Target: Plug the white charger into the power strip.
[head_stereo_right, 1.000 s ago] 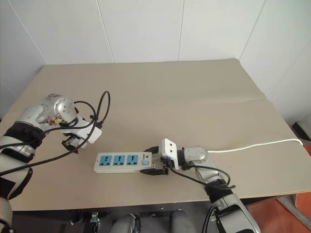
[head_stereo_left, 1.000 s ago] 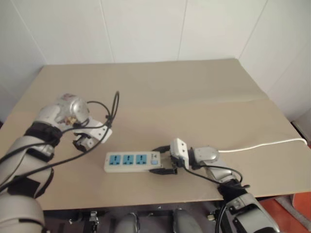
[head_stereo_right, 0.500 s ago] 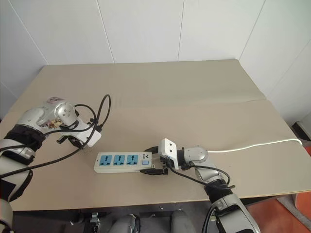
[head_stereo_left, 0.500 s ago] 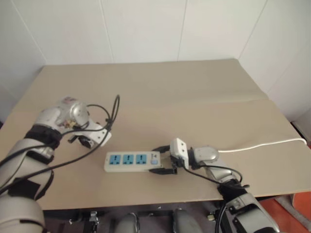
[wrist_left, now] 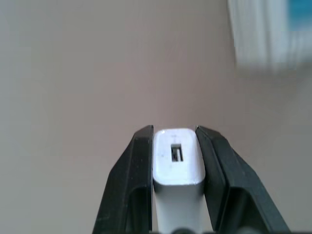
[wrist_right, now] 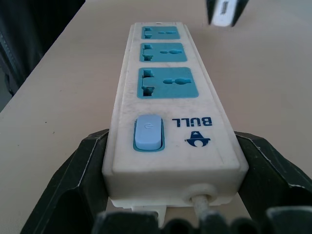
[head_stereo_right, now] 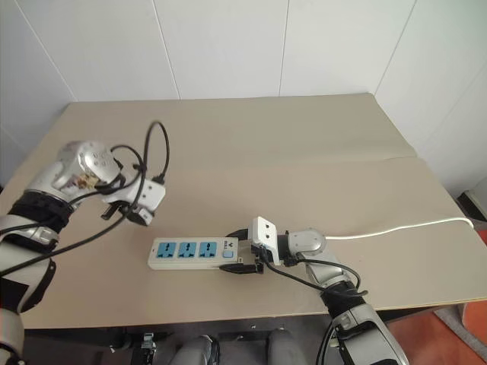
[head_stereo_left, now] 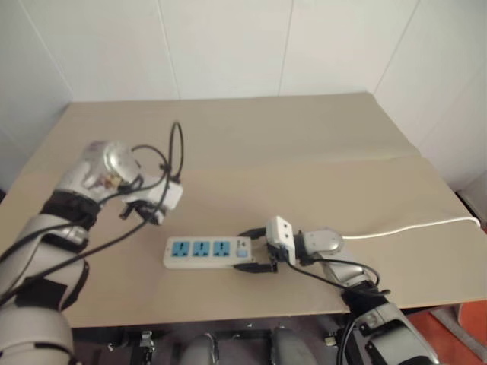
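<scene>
One power strip [head_stereo_left: 208, 252] lies flat on the tan table [head_stereo_left: 304, 175], in the lower middle of the head views. It carries three blue sockets [wrist_right: 164, 82] in a row and one blue switch [wrist_right: 147, 132] at its right-hand end, from which a single thin white cord [head_stereo_left: 411, 225] runs off toward the right edge of the frame. The right gripper [head_stereo_left: 255, 249] has its two black fingers [wrist_right: 73, 185] spread wide around that switch end, one against each long side of the strip, clasping it. There is one white charger [wrist_left: 178, 158], pinched between the two fingers of the left gripper [head_stereo_left: 144, 214], which are closed on it. That gripper hangs above the table in the left middle of the frame, up and to the left of the strip's far end, apart from it
</scene>
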Robot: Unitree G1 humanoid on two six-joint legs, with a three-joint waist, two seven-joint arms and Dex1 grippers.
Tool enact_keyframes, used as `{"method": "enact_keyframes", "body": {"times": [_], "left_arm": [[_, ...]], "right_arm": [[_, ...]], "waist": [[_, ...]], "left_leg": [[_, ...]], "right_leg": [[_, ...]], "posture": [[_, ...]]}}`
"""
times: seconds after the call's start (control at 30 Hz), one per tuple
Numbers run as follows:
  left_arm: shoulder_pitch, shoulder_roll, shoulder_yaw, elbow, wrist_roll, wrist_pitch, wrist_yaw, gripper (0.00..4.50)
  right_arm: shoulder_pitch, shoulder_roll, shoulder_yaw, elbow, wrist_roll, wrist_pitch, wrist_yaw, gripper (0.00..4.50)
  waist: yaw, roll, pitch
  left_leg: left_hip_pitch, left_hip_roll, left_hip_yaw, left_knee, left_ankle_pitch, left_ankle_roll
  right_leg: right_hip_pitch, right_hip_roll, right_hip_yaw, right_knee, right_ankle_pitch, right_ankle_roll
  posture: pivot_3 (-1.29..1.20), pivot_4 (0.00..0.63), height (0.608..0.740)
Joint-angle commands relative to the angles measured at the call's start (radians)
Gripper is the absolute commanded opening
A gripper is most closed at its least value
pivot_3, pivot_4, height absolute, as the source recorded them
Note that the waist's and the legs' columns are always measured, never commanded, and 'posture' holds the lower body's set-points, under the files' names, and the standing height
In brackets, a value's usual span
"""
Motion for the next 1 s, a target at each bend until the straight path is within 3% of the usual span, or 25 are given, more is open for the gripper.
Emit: {"method": "enact_keyframes", "body": {"times": [0.03,0.1,0.23,0.33,0.47,0.7,1.0], "left_arm": [[-0.022,0.044,0.144,-0.117,-0.379,0.257,-0.007,1.02],[0.028,0.024,0.290,-0.178,-0.558,0.425,-0.007,1.02],[0.229,-0.032,0.510,-0.356,-0.767,0.595,0.047,1.02],[0.391,-0.072,0.585,-0.497,-0.865,0.712,0.128,1.02],[0.500,-0.137,0.630,-0.554,-0.952,0.797,0.167,1.02],[0.565,-0.193,0.569,-0.516,-0.839,0.650,0.130,1.02],[0.545,-0.236,0.527,-0.436,-0.737,0.511,0.065,1.02]], "right_arm": [[0.016,-0.017,0.027,0.018,-0.042,0.016,0.009,3.43],[0.014,-0.020,0.030,0.022,-0.042,0.014,0.013,3.43],[0.012,-0.024,0.036,0.029,-0.046,0.005,0.016,3.43],[0.013,-0.020,0.037,0.030,-0.044,0.004,0.013,3.43],[0.015,-0.014,0.044,0.034,-0.047,-0.005,0.015,3.43],[0.020,-0.004,0.052,0.045,-0.052,-0.020,0.012,3.43],[0.031,-0.004,0.055,0.047,-0.060,-0.029,0.007,3.43]], "waist": [[0.000,0.000,0.000],[0.000,0.000,0.000],[0.000,0.001,0.000],[0.003,0.001,0.000],[0.007,-0.001,-0.001],[0.006,-0.001,-0.002],[0.005,-0.002,-0.002]], "left_leg": [[0.000,0.000,-0.001,0.000,0.000,0.000],[0.001,0.000,-0.002,0.000,0.000,0.000],[0.004,0.000,-0.002,0.000,0.000,0.000],[0.006,0.001,-0.002,0.000,0.000,0.000],[0.006,0.001,-0.003,0.000,0.000,0.000],[0.008,0.000,-0.002,-0.001,0.000,0.000],[0.008,0.000,-0.001,-0.001,0.000,0.000]], "right_leg": [[0.000,0.000,0.000,0.000,0.000,0.000],[0.000,0.000,0.000,0.000,0.000,0.000],[0.002,-0.001,0.001,0.000,0.000,0.000],[0.004,-0.001,0.002,0.000,0.000,0.000],[0.004,-0.001,0.001,0.000,0.000,0.000],[0.005,-0.001,0.002,-0.001,0.000,-0.001],[0.005,-0.001,0.002,-0.001,0.000,-0.001]], "posture": [[0.00,0.150,0.740],[0.00,0.150,0.740],[0.00,0.150,0.740],[0.00,0.150,0.740],[0.00,0.150,0.740],[0.00,0.150,0.740],[0.00,0.150,0.740]]}}
